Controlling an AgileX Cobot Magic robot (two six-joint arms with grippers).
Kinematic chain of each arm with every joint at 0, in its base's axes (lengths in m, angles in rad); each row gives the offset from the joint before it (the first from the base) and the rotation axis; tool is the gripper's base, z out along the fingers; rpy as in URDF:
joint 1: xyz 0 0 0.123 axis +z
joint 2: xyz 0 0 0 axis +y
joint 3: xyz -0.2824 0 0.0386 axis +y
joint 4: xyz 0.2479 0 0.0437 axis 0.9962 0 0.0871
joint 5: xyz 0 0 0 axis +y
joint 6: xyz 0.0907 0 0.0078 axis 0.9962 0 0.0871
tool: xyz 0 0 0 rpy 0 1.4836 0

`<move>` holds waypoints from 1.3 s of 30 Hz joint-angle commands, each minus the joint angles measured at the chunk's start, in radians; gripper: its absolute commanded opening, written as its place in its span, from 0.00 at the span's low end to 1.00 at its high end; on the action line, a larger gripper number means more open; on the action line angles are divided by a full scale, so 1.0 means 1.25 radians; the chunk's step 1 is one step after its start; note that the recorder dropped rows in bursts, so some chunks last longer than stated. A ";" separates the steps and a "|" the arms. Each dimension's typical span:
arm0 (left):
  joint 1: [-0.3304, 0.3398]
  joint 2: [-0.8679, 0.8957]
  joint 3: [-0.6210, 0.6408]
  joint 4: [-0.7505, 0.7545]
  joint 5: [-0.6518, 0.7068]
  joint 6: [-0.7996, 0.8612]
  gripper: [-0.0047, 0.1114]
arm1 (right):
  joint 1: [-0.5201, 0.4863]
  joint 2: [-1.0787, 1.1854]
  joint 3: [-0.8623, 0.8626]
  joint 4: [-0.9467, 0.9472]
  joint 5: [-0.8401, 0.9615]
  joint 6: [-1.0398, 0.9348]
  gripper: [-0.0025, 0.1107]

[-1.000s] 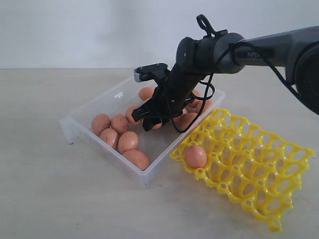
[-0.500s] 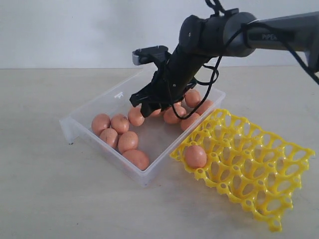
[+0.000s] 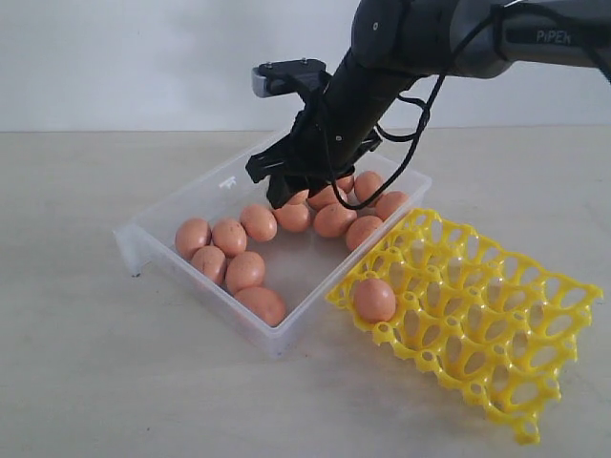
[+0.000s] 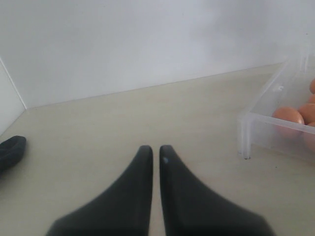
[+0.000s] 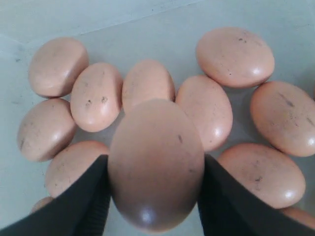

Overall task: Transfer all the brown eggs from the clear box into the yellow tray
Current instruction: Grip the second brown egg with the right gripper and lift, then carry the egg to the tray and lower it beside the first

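On the pale table: clear box to the left, yellow tray just beside its right wall.

Box: brown eggs lie loose on the floor. One cluster is at the near-left end, another toward the far-right corner.

Tray: lone egg seated in the corner cup nearest the box.

My right gripper hangs above the far half of the box. Its jaws pinch the held egg by the sides, one finger on each flank. The held egg is lifted clear of the loose ones beneath it.

My left gripper sits high over the table, well outside the box. Its jaws are pressed almost together, with only a thin slit between them. A corner of the box lies off to one side.
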 commanded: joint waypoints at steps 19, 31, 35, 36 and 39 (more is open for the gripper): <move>-0.006 -0.002 -0.002 -0.004 -0.005 -0.002 0.08 | 0.000 -0.439 0.626 0.009 -0.649 -0.059 0.02; -0.006 -0.002 -0.002 -0.004 -0.005 -0.002 0.08 | 0.000 -0.634 1.053 0.009 -1.205 0.154 0.02; -0.006 -0.002 -0.002 -0.004 -0.005 -0.002 0.08 | 0.000 -0.629 1.075 0.012 -1.224 0.262 0.02; -0.006 -0.002 -0.002 -0.004 -0.005 -0.002 0.08 | 0.000 -0.624 1.075 0.011 -1.241 0.323 0.02; -0.006 -0.002 -0.002 -0.004 -0.005 -0.002 0.08 | -0.002 -0.596 1.075 -0.040 -1.295 0.475 0.02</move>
